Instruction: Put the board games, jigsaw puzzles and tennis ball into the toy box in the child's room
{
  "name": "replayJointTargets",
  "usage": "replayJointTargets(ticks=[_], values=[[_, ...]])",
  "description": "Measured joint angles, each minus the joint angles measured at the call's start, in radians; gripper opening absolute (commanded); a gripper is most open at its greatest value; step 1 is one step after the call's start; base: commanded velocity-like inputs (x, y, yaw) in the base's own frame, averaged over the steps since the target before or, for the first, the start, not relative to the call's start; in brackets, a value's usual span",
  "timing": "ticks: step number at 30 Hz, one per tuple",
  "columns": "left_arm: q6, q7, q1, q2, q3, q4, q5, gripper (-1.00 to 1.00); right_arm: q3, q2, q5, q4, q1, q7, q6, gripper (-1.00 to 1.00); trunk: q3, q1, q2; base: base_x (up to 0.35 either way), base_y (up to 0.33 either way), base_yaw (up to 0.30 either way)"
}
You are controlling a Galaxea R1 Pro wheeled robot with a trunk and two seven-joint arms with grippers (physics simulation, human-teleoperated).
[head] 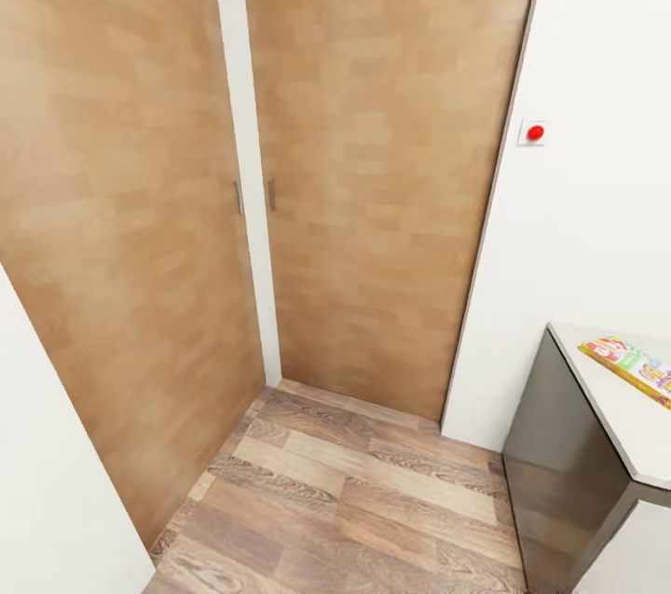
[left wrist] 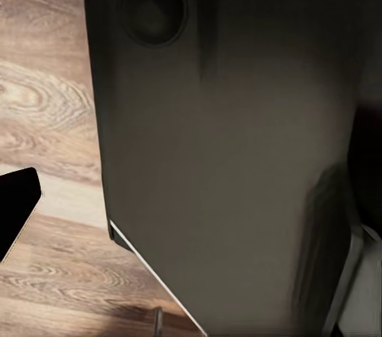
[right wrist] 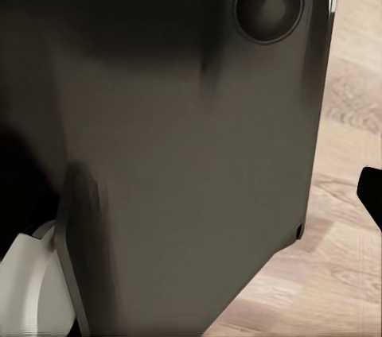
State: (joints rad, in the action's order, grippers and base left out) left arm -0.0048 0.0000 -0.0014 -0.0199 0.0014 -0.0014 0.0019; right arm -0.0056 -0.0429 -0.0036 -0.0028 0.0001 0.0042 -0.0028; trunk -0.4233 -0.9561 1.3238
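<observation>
One board game (head: 634,367) is all you've got of the toys right now, a flat box with a yellow edge and a busy pastel cover, lying flat on the table (head: 623,426) at the far right of your head view, partly cut off by the frame edge. That pale table top juts in from the right, with a dark grey side panel (head: 554,454) dropping below it to the floor.

Moving outward: one red round button (head: 535,132) sits on the white wall (head: 596,202) above the table. Two wood-grain sliding doors (head: 373,156) stand straight ahead of you, each with one slim grey handle (head: 271,195), the pair of handles close together either side of a white post. Wood-plank floor (head: 354,491) runs from the doors toward you.

Your wrist cameras give you a dark grey body panel (left wrist: 231,146) of the robot up close, one round recess in each, with plank floor beside it. Neither hand's fingers can be made out, so whether your left or right hand is open or closed, you cannot tell.
</observation>
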Motion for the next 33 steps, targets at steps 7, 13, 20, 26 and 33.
replayJointTargets(ticks=[7, 13, 20, 26, 33], values=[[0.000, 0.000, 0.000, 0.000, -0.002, 0.000, -0.002, 1.00, -0.001, 0.000, 0.000, 0.000, 0.000, 0.000, 0.000, 1.00, 0.018, 0.027, -0.049, 0.000, 0.000, -0.242], [0.000, 0.000, 0.000, 0.000, -0.003, 0.000, -0.002, 1.00, -0.001, 0.002, 0.002, 0.000, 0.000, 0.000, -0.002, 1.00, 0.034, 0.050, -0.091, 0.000, 0.000, -0.075], [0.000, 0.000, 0.000, 0.000, -0.003, 0.000, -0.002, 1.00, 0.003, 0.005, 0.005, 0.000, 0.000, 0.000, -0.009, 1.00, 0.056, 0.077, -0.140, 0.000, 0.000, -0.012], [0.001, 0.000, 0.000, 0.000, -0.003, 0.000, -0.002, 1.00, 0.004, 0.008, 0.005, 0.000, 0.000, 0.000, -0.011, 1.00, 0.075, 0.100, -0.182, 0.000, 0.000, -0.001], [0.001, 0.000, 0.000, 0.000, -0.005, 0.000, -0.003, 1.00, 0.004, 0.008, 0.005, 0.000, 0.000, 0.000, -0.016, 1.00, 0.097, 0.127, -0.231, 0.000, 0.000, -0.102]])
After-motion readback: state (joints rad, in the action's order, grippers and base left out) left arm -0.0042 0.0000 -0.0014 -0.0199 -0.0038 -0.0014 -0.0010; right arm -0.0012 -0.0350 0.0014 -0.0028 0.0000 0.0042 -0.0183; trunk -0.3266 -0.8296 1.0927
